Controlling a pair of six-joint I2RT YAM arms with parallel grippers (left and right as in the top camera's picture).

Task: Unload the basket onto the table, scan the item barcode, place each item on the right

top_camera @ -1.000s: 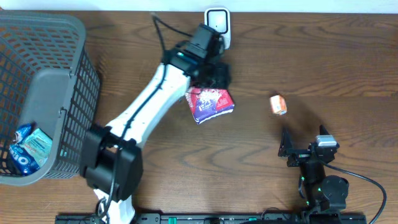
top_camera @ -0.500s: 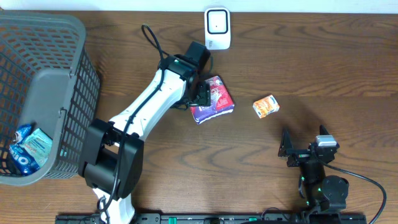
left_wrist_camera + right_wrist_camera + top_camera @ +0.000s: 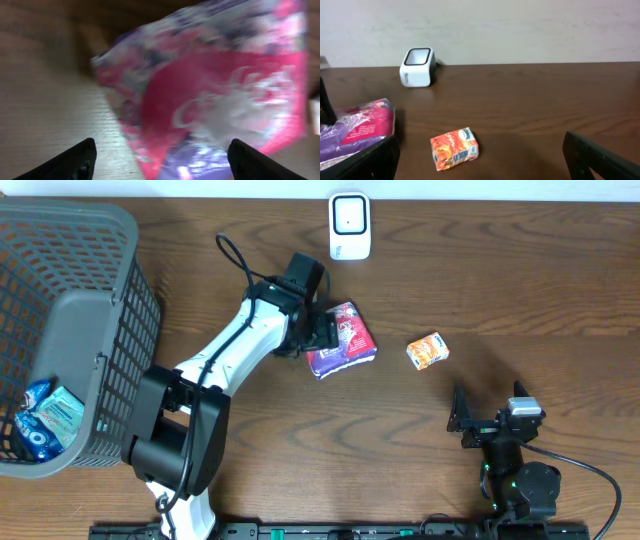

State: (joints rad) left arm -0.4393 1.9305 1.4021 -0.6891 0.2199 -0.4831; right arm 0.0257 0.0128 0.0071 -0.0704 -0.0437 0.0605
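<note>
Left wrist: I am poising my open left end effector [image 3: 161, 152] at the foil pouch [image 3: 210, 85], judging it light, crinkly, slippery, best pinched edgewise.

I can't read any words here. The pink and purple bag [image 3: 210, 100] has curly white letters, but they are too blurry. The little orange box [image 3: 454, 148] has a blue label, too small. The white scanner [image 3: 417, 66] has tiny grey marks.
</note>
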